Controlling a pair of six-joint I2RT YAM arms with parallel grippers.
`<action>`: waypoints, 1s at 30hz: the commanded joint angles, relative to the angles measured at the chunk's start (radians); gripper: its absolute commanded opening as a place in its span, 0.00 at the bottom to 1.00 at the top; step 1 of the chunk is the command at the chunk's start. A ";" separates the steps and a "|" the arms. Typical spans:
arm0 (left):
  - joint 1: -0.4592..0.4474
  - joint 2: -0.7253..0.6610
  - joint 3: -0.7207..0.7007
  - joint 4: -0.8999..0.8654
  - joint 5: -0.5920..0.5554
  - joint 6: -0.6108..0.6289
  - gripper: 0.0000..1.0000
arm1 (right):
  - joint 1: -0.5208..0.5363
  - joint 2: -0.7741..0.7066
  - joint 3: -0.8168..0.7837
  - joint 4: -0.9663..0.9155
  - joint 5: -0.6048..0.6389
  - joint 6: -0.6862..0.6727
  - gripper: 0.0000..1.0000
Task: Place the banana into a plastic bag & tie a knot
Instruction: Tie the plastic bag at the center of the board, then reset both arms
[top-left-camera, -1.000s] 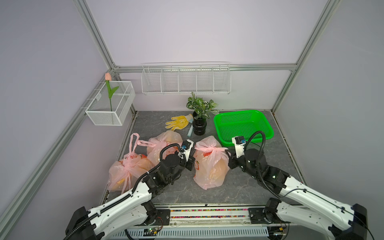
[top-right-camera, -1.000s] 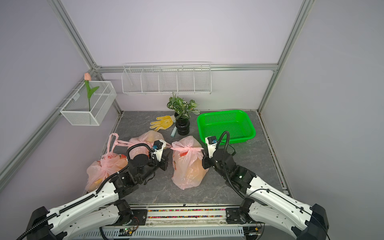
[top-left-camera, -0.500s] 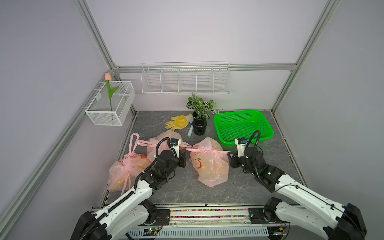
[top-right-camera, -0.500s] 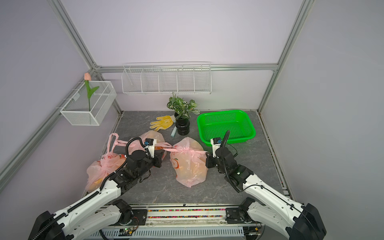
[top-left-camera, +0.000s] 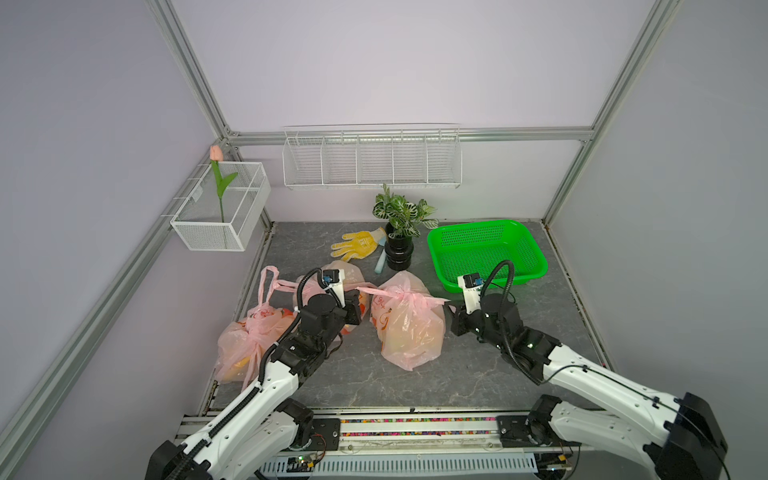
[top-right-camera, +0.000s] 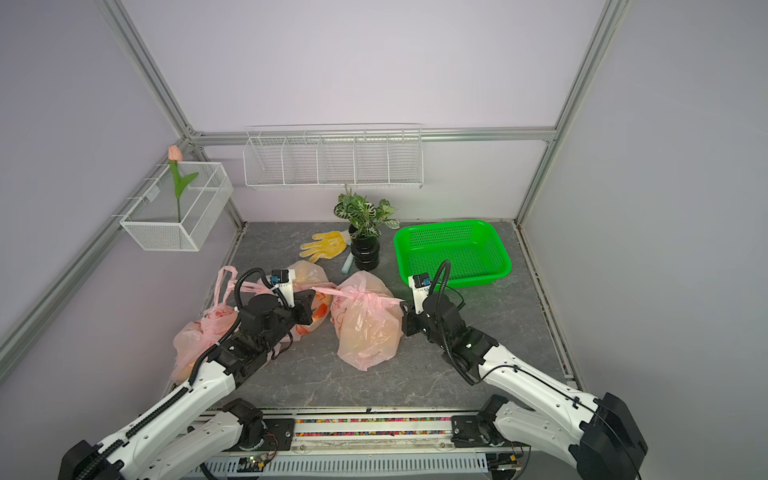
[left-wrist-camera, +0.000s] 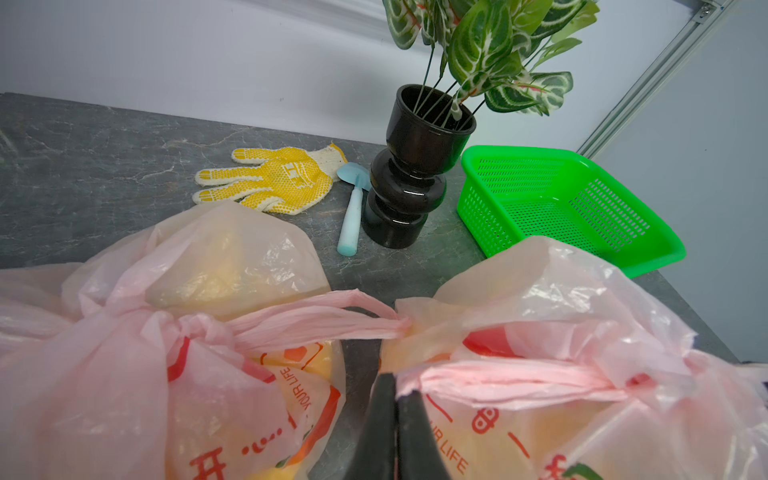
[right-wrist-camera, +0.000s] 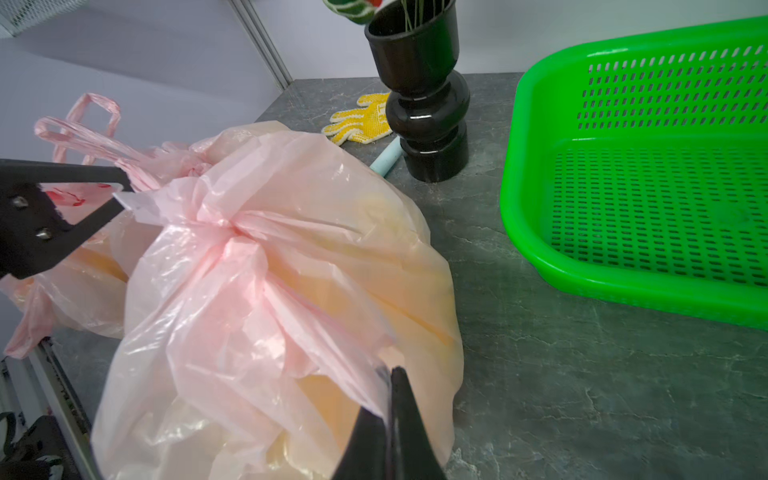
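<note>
While pinching opposite handles (top-left-camera: 432, 300) of the middle bag (top-left-camera: 409, 332) with left gripper (left-wrist-camera: 395, 380) and right gripper (right-wrist-camera: 388, 374), jaws fully shut on plastic: tightening the knot (top-left-camera: 405, 296). Banana (right-wrist-camera: 407, 266) apparently inside, yellow through film. Next: pull apart evenly, then let go.

Light is bright, even and diffuse in both top views, falling from overhead; shadows beneath the pink bag (top-left-camera: 409, 328) are soft and faint; the frame posts (top-left-camera: 190, 70) splay outward toward the picture edges, a wide-angle stretch; in the wrist views the black vase (left-wrist-camera: 409, 178) carries sharp white glints, the bag's film shines in patches, and the right gripper (right-wrist-camera: 388, 374), close to the lens, is soft and out of focus.
</note>
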 joint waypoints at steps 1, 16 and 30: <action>0.098 -0.031 -0.063 -0.011 -0.230 -0.083 0.00 | -0.061 -0.001 -0.102 -0.114 0.186 0.065 0.07; 0.139 0.007 0.005 0.002 -0.181 -0.085 0.00 | -0.071 -0.078 -0.083 -0.132 0.029 0.020 0.15; 0.136 -0.045 0.250 -0.240 -0.107 -0.078 0.68 | -0.089 -0.429 0.083 -0.416 -0.020 -0.118 0.89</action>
